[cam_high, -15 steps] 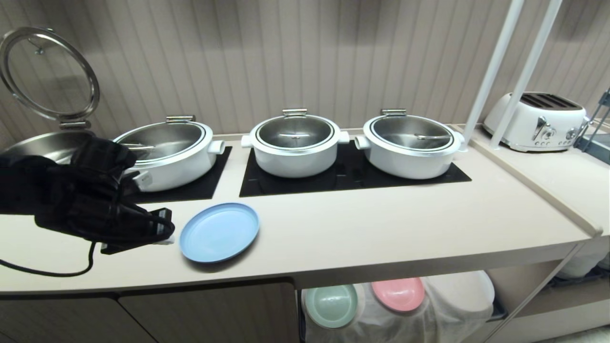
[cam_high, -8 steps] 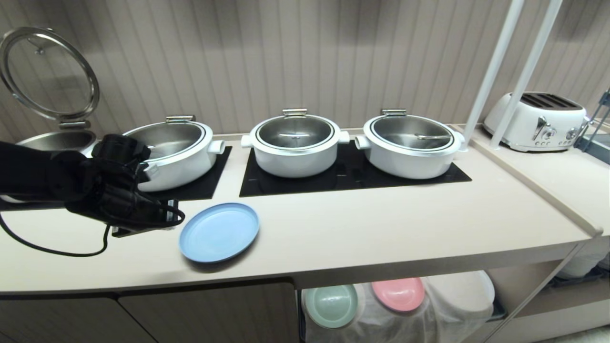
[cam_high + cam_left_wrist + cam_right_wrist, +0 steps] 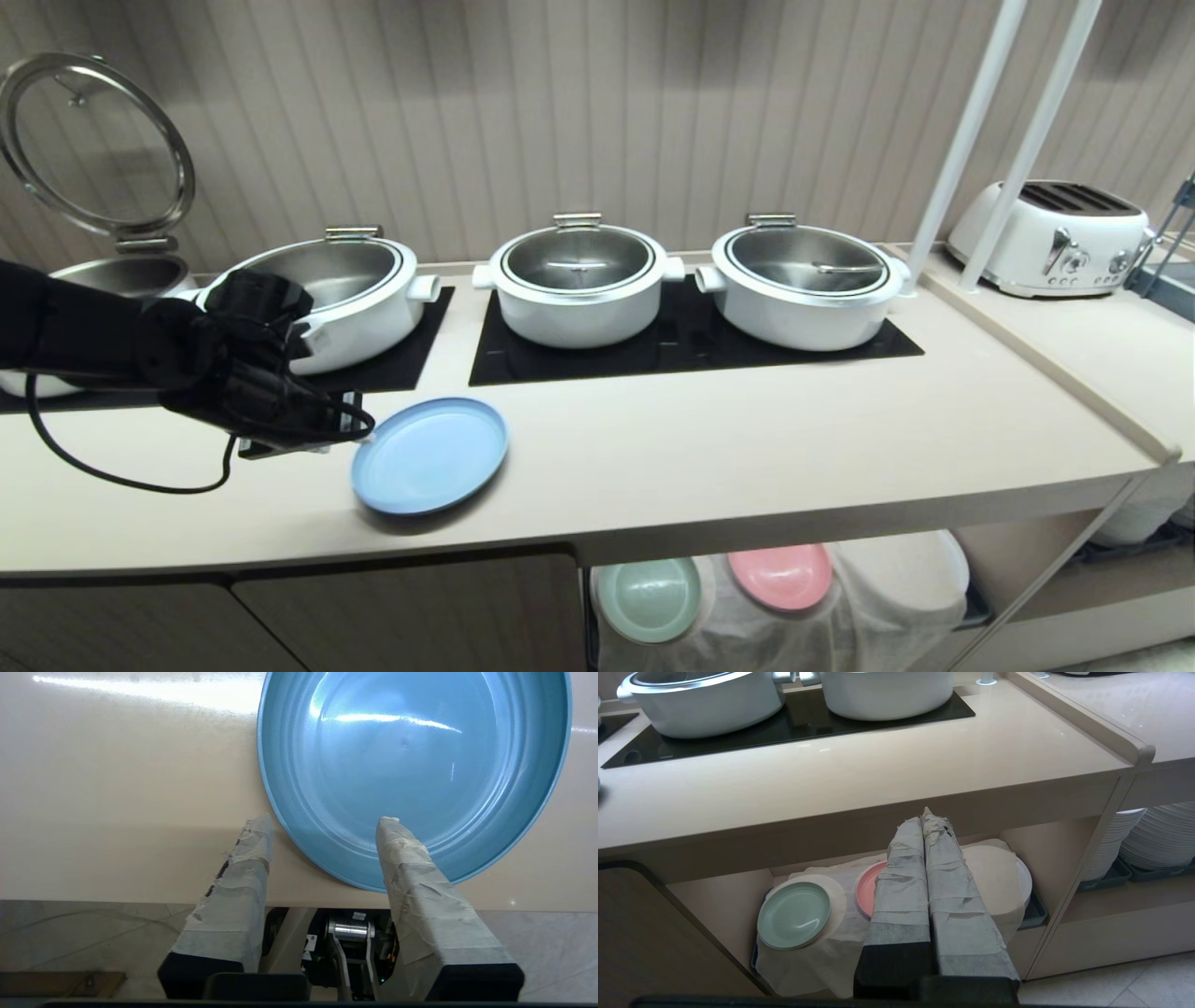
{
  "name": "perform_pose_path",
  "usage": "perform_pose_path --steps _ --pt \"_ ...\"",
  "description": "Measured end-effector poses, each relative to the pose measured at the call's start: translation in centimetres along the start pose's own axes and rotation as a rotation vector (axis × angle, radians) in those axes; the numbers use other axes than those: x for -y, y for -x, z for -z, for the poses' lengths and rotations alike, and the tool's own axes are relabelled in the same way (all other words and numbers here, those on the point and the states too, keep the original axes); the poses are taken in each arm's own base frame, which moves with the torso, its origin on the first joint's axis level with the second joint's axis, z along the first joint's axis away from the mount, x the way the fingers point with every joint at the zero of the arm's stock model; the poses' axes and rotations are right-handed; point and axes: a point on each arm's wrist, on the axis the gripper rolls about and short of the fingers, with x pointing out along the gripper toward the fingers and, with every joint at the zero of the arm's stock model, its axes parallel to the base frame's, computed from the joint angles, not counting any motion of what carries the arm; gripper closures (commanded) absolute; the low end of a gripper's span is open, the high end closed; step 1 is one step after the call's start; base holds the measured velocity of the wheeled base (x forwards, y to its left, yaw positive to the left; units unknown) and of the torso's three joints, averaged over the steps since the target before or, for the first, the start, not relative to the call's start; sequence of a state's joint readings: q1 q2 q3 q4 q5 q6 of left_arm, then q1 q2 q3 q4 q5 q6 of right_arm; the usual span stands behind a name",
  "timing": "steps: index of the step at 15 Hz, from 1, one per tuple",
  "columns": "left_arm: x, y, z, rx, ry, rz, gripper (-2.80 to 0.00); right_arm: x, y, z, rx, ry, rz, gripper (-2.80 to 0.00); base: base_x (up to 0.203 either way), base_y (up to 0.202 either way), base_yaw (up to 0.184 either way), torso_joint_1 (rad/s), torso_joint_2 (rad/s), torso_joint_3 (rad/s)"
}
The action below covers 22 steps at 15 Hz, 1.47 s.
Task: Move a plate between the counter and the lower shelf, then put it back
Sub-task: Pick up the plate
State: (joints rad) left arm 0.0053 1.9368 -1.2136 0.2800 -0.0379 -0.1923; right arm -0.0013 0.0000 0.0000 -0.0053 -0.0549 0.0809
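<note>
Nearest, under the surface (image 3: 747, 467): lower shelf (image 3: 714, 896) draped in a white cloth (image 3: 817, 961), with a mint-green plate (image 3: 647, 597) and a pink plate (image 3: 780, 575) lying side by side on it. In front of that recess, right gripper (image 3: 927, 816) hanging with jaws pressed together, holding nothing. In the neighbouring recess to the right, tall white plate stacks (image 3: 1153, 835).

On the surface, close to its front edge: light-blue plate (image 3: 429, 455), lying flat. Just to its left, left gripper (image 3: 327, 821), low over the surface, jaws parted to a middling width, straddling the plate's near rim: one taped finger (image 3: 406, 858) over the plate's inside, the other outside the rim over the bare surface. Not closed on the plate.

Further back, black cooktop panels (image 3: 691, 359) carrying three white pots (image 3: 579, 280) with steel-and-glass lids. Far left, a fourth vessel with round lid (image 3: 93, 145) tipped upright. Far right, a white toaster (image 3: 1050, 238).
</note>
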Motion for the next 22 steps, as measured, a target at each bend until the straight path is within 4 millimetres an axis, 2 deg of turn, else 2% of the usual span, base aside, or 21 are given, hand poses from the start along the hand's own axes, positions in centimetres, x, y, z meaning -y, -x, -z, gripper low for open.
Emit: perform_pose_path --steps 13,18,22 --pt "0.1 -1.4 0.2 -0.035 -0.009 0.002 -2.8 0.0 0.0 0.0 0.0 0.0 0.0 0.0 0.0 0.0 0.0 0.0 0.0 0.0" --pt "0.0 -2.9 -0.5 0.059 -0.01 0.0 -2.8 0.0 0.0 0.0 0.0 0.0 0.0 0.0 0.0 0.0 0.0 0.0 0.0 0.0" --pt "-0.5 -3.9 -0.2 0.032 -0.017 -0.012 -2.8 0.0 0.0 0.0 0.0 0.0 0.0 0.0 0.0 0.0 0.0 0.0 0.0 0.0"
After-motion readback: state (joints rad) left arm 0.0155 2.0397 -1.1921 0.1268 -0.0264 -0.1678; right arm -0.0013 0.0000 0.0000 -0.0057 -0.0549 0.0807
